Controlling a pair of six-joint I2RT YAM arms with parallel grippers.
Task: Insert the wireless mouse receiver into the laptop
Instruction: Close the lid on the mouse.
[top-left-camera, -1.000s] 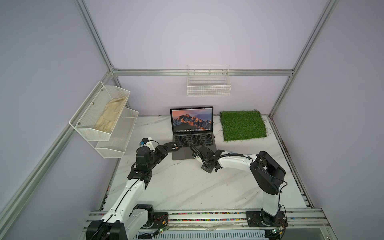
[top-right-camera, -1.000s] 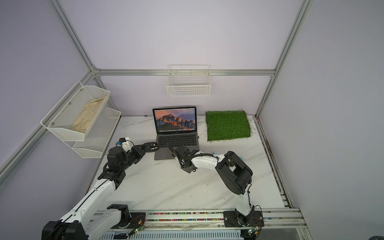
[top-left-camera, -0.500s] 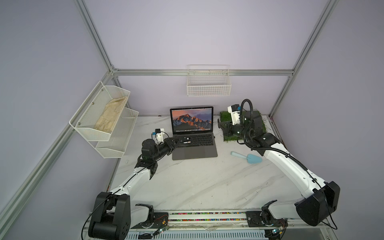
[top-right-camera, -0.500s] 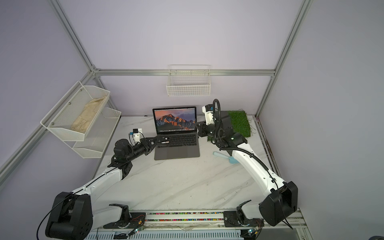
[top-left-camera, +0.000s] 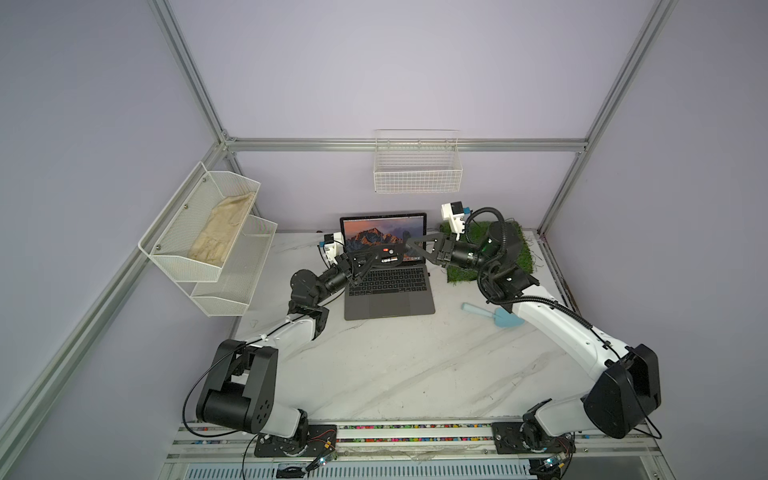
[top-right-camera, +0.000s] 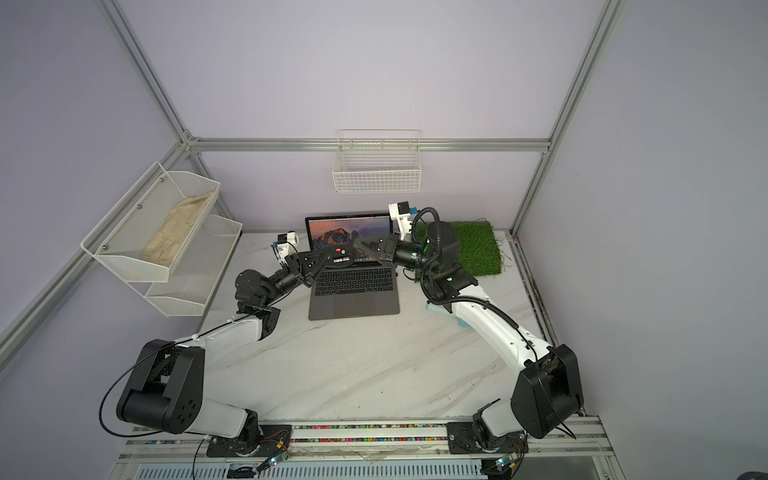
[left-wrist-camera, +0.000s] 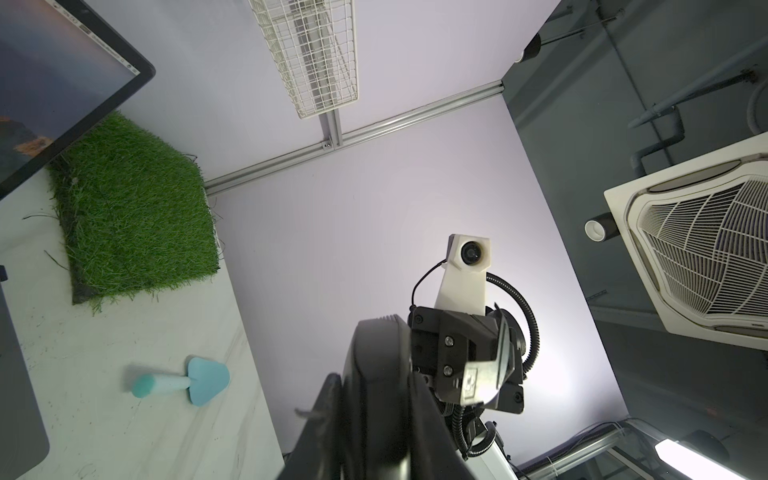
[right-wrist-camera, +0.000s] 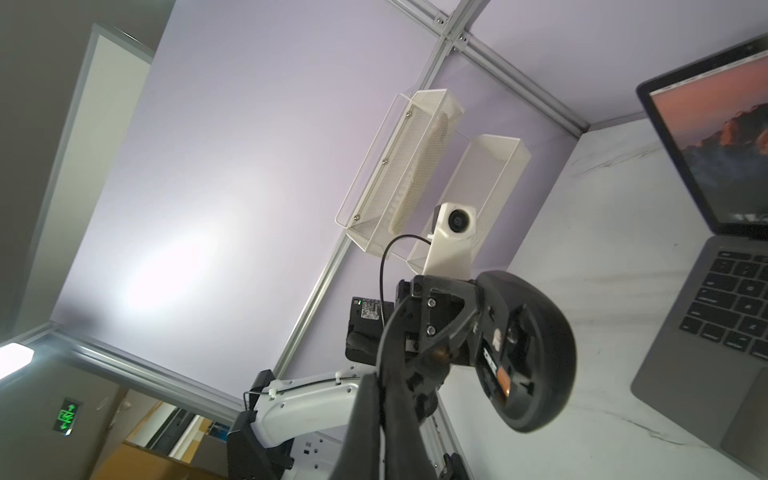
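The left tool is clamped on the black mouse, underside up, above the far keys of the open laptop. Just right of the mouse, the right tool has its tips together. The wireless mouse receiver is too small to pick out.

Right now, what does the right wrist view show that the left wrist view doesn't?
Only the right wrist view: the mouse's underside, the laptop's keyboard and the wall racks. Only the left wrist view: the grass mat, the blue scoop, the wire basket and a ceiling vent. Both: the laptop's screen, the table and the mouse held by the left gripper.
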